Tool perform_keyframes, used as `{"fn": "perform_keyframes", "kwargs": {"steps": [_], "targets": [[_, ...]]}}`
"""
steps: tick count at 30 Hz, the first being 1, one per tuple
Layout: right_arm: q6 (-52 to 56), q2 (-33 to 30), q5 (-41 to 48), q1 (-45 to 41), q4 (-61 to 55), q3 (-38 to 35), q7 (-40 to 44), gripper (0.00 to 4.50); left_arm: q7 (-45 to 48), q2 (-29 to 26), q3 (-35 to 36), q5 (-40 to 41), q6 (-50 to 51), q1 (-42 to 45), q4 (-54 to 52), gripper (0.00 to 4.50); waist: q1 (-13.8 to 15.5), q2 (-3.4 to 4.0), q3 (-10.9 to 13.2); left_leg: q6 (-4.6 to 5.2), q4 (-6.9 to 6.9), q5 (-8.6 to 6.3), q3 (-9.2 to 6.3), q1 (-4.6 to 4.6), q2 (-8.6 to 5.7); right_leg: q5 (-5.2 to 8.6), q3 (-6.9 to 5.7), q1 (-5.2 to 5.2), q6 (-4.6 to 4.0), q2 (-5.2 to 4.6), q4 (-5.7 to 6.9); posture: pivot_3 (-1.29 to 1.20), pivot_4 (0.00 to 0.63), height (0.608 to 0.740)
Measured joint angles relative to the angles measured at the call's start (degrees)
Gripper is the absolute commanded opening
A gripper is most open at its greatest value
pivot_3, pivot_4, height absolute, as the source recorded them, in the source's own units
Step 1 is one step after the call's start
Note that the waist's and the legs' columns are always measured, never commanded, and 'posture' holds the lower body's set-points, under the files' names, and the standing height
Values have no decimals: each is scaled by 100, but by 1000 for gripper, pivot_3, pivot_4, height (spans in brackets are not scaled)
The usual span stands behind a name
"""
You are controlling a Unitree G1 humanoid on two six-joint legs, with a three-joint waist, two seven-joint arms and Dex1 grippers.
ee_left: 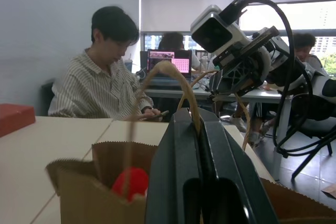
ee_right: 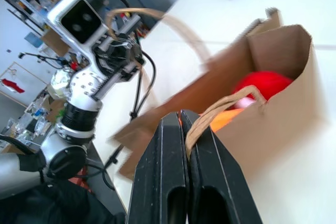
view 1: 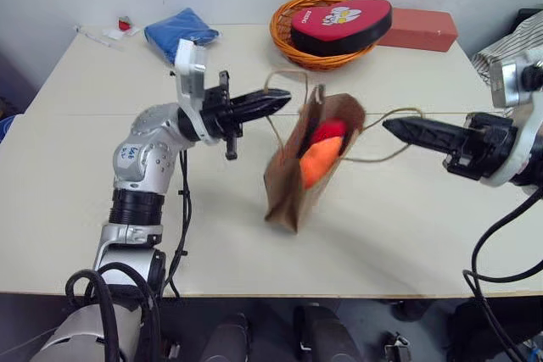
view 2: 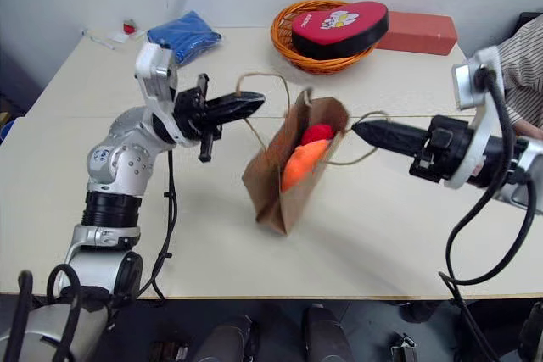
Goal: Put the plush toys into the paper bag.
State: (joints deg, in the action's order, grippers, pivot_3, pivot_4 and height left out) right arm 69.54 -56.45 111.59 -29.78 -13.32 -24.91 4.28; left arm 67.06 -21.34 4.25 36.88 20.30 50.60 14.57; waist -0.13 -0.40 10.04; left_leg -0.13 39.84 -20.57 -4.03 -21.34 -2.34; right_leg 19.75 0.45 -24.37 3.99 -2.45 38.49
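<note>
Brown kraft paper bag (view 1: 288, 177) hangs tilted, mouth up toward the right, red plush (view 1: 329, 131) and orange plush (view 1: 321, 161) inside. Left gripper (view 1: 278, 102) and right gripper (view 1: 399, 128) each pinch a twine handle, jaws closed. Heart cushion (view 1: 343, 23) print unreadable.

Brown paper bag (view 1: 288, 180) hangs open above table, holding red toy (view 1: 329, 131) and orange toy (view 1: 320, 161).

right gripper (ee_right: 185, 116) pinching paper bag (ee_right: 278, 98) handle (ee_right: 220, 109)
</note>
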Motion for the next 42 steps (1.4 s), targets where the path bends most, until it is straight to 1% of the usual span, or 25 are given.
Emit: {"fn": "perform_keyframes", "kwargs": {"steps": [5,8,10,13,15,17,18,20,23,25,28,29,30,32,33,36,37,40,42], "targets": [[-452,42,9,-224,-90,518,-123,26,36,0,38,-80,-153,25,209,0,37,-2,1,2,10,-1,-12,-15,-1,-2,-8,-1,3,-8,-16,0,150,740],[-632,106,-50,86,-235,864,-303,26,19,53,20,-101,-166,-19,151,0,114,-2,1,3,10,-1,-13,-18,-2,-4,-8,-1,6,-9,-29,0,150,740],[-708,158,-255,258,-246,941,-352,26,5,64,9,-107,-162,-136,66,0,140,-2,1,3,10,-2,-13,-19,-2,-5,-7,-1,9,-9,-33,0,150,740],[-960,337,-967,412,-376,943,-235,26,-9,66,-94,-166,-158,-347,-82,0,154,-1,1,3,11,-2,-12,-19,-3,-9,-6,-1,11,-9,-36,0,150,740],[-1235,568,-1382,438,-535,887,-8,26,-73,71,-100,-198,-158,-415,-120,0,153,-2,1,3,10,-2,-13,-19,-1,-10,-7,-1,11,-7,-37,0,150,740],[-1388,664,-1480,515,-636,789,213,401,-127,72,-101,-210,-131,-437,-222,0,152,-1,1,3,9,-2,-13,-19,-1,-10,-7,-1,12,-7,-39,0,150,740],[-1389,659,-1420,616,-660,691,369,599,-156,69,-97,-196,-62,-444,-303,196,160,-2,1,3,9,-2,-14,-20,-2,-10,-9,0,11,-7,-42,0,150,740],[-1396,620,-1402,714,-708,585,605,1235,-212,20,-73,-137,97,-480,-389,617,159,-1,1,3,9,-2,-13,-20,-2,-11,-7,0,13,-7,-44,0,150,740],[-1399,499,-1587,868,-831,471,901,2215,-295,-6,-55,-100,257,-571,-530,1480,158,-1,1,3,8,-2,-14,-19,-2,-12,-7,0,12,-7,-44,0,150,740],[-1395,400,-1658,1006,-892,387,1146,2983,-361,-67,2,-81,350,-620,-571,2143,160,-1,1,3,9,-2,-14,-19,-2,-12,-7,0,12,-7,-43,0,150,740],[-1324,204,-1808,1304,-910,146,1579,4035,-387,-333,151,50,610,-753,-842,3078,158,-1,1,4,7,-2,-13,-19,-2,-12,-6,0,12,-7,-45,0,150,740],[-1314,138,-1808,1373,-910,52,1689,4331,-383,-451,205,111,695,-833,-957,3362,146,-1,1,4,5,-2,-13,-19,-1,-12,-5,0,12,-7,-46,0,150,740],[-1311,76,-1804,1436,-904,-69,1792,4500,-369,-544,239,148,777,-895,-1030,3695,147,-1,1,4,4,-2,-13,-17,-1,-12,-6,0,12,-7,-45,0,150,740],[-1279,-33,-1793,1518,-902,-265,1995,4500,-371,-696,288,188,894,-1029,-1174,4311,153,-1,1,3,4,-2,-14,-17,-1,-12,-7,1,11,-6,-45,0,150,740],[-1270,-94,-1797,1556,-903,-330,2097,4500,-374,-734,339,215,940,-1093,-1210,4481,156,-1,0,3,5,-2,-13,-16,-1,-12,-6,2,11,-6,-45,0,150,740],[-1286,-139,-1992,1765,-962,-539,2390,4500,-447,-868,438,217,972,-1304,-1355,4481,160,-1,1,5,6,-3,-13,-16,-2,-15,-6,4,11,-7,-50,0,150,740],[-1287,-182,-2145,1967,-1028,-644,2560,4500,-442,-929,470,221,972,-1440,-1466,4481,168,-1,1,5,3,-3,-13,-17,-2,-15,-6,4,12,-7,-53,0,150,740],[-1326,-229,-2698,2628,-1208,-958,3119,3927,-428,-1173,611,230,979,-1970,-1748,4500,171,-1,1,6,-6,-3,-12,-16,-1,-15,-6,4,12,-7,-57,0,150,740],[-1515,-174,-3375,3225,-1337,-1005,3511,3287,-453,-1303,661,234,1005,-2391,-2055,4500,175,-2,0,6,-6,-4,-13,-14,-1,-15,-5,8,12,-7,-59,0,150,740]]}}
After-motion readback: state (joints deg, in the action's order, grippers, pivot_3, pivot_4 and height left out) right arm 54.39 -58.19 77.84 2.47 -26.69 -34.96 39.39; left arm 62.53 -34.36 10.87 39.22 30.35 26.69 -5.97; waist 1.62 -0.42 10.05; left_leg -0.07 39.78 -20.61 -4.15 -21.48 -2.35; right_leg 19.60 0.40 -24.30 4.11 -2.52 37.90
